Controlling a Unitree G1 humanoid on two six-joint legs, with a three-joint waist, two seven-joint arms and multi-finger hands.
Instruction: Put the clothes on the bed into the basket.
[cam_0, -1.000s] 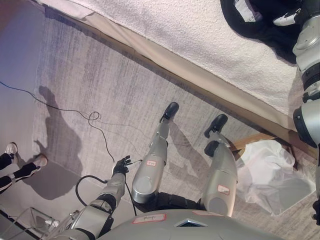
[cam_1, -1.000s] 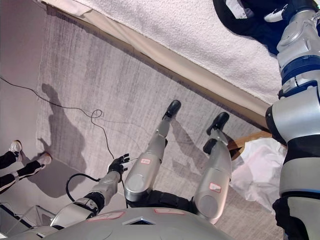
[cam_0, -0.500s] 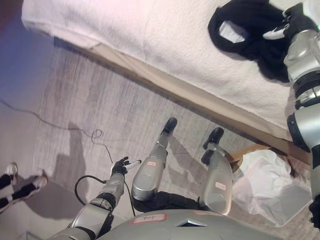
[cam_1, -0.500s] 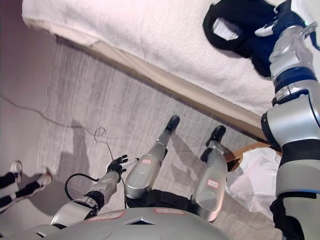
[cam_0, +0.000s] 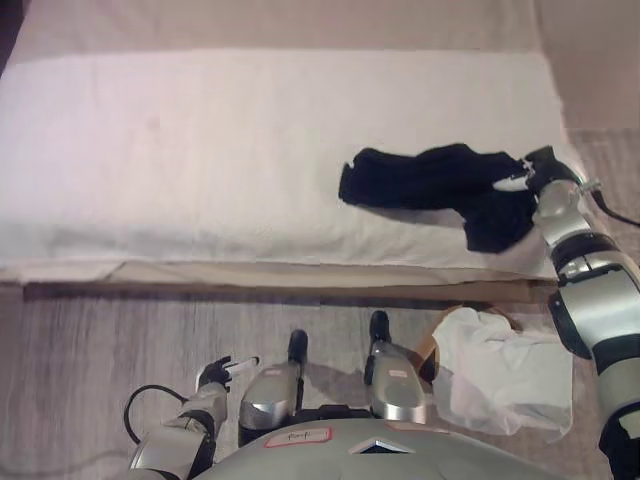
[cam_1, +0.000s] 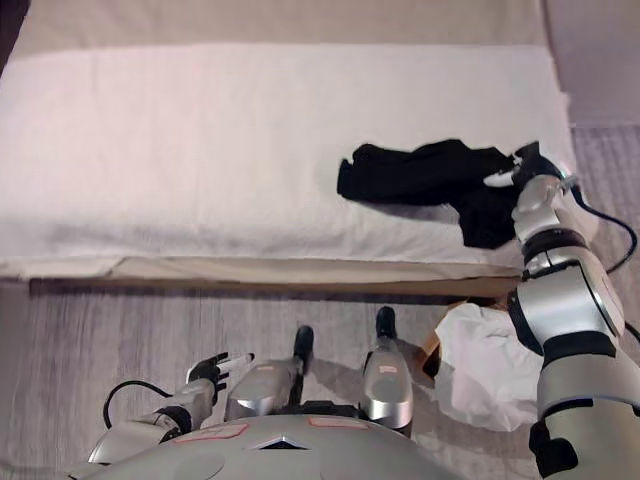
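A black garment (cam_0: 430, 178) hangs from my right hand over the right part of the bed (cam_0: 180, 160), which has a white cover. My right hand (cam_0: 533, 170) grips the garment's right end, dark against the dark cloth. It also shows in the right eye view (cam_1: 515, 168). The basket (cam_0: 512, 385), lined with white cloth and with a brown rim, stands on the floor by the bed's front right corner. My left hand (cam_0: 217, 372) hangs low at the lower left, open and empty, far from the bed.
The bed's front edge (cam_0: 250, 272) runs across the middle of the view. Grey carpet (cam_0: 90, 350) lies between it and me. A black cable (cam_1: 610, 215) trails off the bed's right corner.
The whole picture has swung round, so the bed now lies straight across the upper half. The right hand stays at the black garment. The person's legs at the left are out of view.
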